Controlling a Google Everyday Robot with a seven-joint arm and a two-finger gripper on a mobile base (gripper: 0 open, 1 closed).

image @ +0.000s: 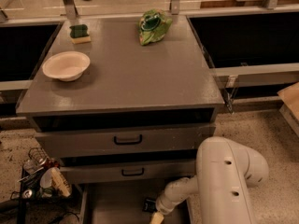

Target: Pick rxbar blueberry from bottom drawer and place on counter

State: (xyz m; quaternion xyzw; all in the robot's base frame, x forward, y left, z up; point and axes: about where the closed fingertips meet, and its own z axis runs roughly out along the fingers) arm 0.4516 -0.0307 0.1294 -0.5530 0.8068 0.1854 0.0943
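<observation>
The bottom drawer [110,204] stands pulled out at the lower edge of the view, showing its flat grey floor. A small dark rxbar blueberry [149,204] lies on that floor near the drawer's right side. My white arm reaches down into the drawer from the right, and the gripper [156,217] sits right beside and just below the bar, partly cut off by the frame's bottom edge. Whether it touches the bar cannot be made out. The counter [131,73] is the broad grey cabinet top above.
On the counter rest a white bowl [66,65] at the left, a green-and-yellow sponge [80,33] at the back left and a green chip bag [153,26] at the back. Two shallower drawers with black handles [128,139] are closed. A cluttered rack [39,178] stands on the floor at left.
</observation>
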